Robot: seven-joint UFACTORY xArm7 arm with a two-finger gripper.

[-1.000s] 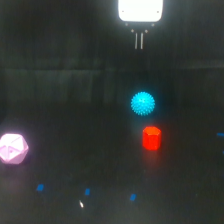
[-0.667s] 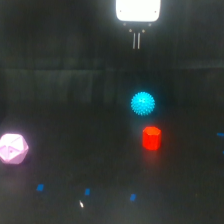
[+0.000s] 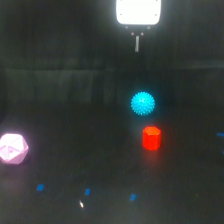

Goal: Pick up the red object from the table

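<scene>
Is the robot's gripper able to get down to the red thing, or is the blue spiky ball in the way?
Probably yes. The gripper hangs high above; nothing covers the red object. The cyan spiky ball sits close beside it, apparently not touching.

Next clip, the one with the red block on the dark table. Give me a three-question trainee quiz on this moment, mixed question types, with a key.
1. True or false: the gripper is closed around the red object.
2. Multiple choice: what lies just above the red object in the exterior view? A) the pink polyhedron B) the cyan spiky ball C) a blue mark
3. Fill in: the pink polyhedron sits near the exterior view's ____ edge of the table.

Key
1. False. The gripper hangs high at the top of the view, well clear of the red object, which rests on the table.
2. B
3. left
</scene>
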